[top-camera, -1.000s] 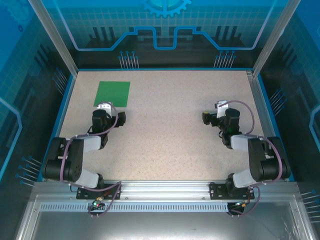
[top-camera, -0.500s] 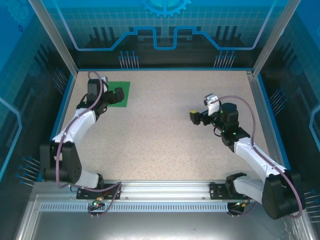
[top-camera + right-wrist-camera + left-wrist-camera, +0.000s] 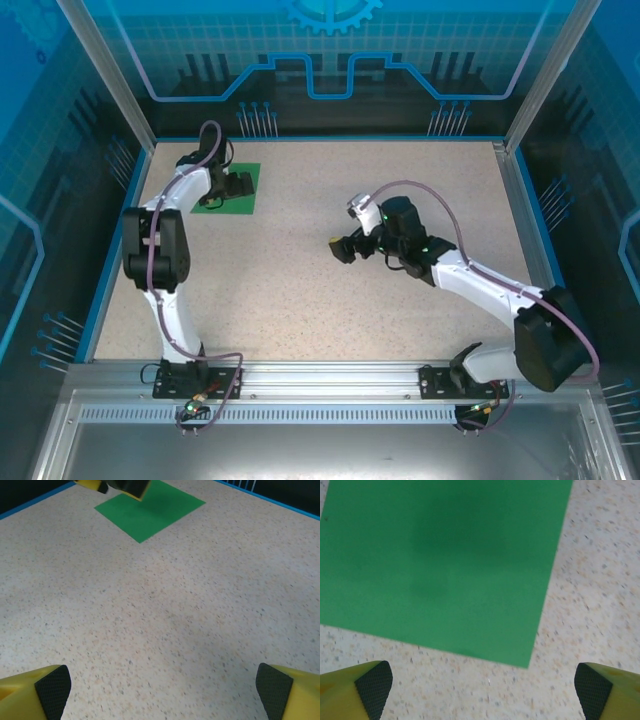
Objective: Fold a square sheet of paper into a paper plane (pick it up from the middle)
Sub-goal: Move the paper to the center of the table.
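Top external: square sheet of paper flat at far-left of table, left claw at its edge, 2 fingers spread wide, holding nothing. Right claw mid-table, well apart from sheet, also wide, empty.

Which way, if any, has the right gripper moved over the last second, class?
Yes. The right gripper has moved left, away from the table's blue right edge and toward the square sheet of paper.

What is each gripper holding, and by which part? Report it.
Nothing is held. The left gripper stands with jaws open close to the square sheet of paper, flat on the table; the right gripper is open over bare table.
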Controlling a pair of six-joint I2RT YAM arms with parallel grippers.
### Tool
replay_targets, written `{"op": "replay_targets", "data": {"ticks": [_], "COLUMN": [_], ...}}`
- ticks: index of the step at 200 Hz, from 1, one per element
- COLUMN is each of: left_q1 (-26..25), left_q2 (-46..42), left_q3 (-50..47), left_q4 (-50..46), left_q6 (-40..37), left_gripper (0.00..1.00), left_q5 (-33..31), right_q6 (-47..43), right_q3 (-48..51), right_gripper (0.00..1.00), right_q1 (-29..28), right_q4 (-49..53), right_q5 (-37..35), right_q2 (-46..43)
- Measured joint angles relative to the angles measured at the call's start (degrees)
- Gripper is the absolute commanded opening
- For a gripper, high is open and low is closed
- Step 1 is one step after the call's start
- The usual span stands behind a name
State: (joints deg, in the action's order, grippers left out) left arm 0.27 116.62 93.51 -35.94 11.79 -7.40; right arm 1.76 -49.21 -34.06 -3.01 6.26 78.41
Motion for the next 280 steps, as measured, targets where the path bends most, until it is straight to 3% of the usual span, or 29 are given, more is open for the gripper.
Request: {"op": "replay_targets", "data": {"ticks": [48, 151, 223, 280], "left_q1": [0.26, 2.95, 1.22, -4.04], "left_q2": [11.17, 19.47, 18.84, 11.19], "left_q3": [13.33, 20.50, 18.91, 5.97], "left_q4": [-7.39, -17.16, -16.96, -13.75], "left_q6": [-1.64, -2.93, -2.84, -0.24], "left_gripper": [0.98, 0.99, 0.99, 0.99], "left_q5": [-2.75, -1.73, -0.66, 0.00], "right_q6": [1.70, 4.26, 5.55, 6.01], "right_q3": [-5.07, -9.09, -9.84, -10.05], "right_gripper": [0.99, 0.99, 0.99, 0.99], "right_q1": [-3.37, -3.89, -3.80, -3.04], "right_q4": [0.07, 3.52, 4.90, 6.01], "right_q5": [-1.62, -3.06, -3.34, -3.93], "right_q2": [5.14, 9.20, 9.81, 9.75]}}
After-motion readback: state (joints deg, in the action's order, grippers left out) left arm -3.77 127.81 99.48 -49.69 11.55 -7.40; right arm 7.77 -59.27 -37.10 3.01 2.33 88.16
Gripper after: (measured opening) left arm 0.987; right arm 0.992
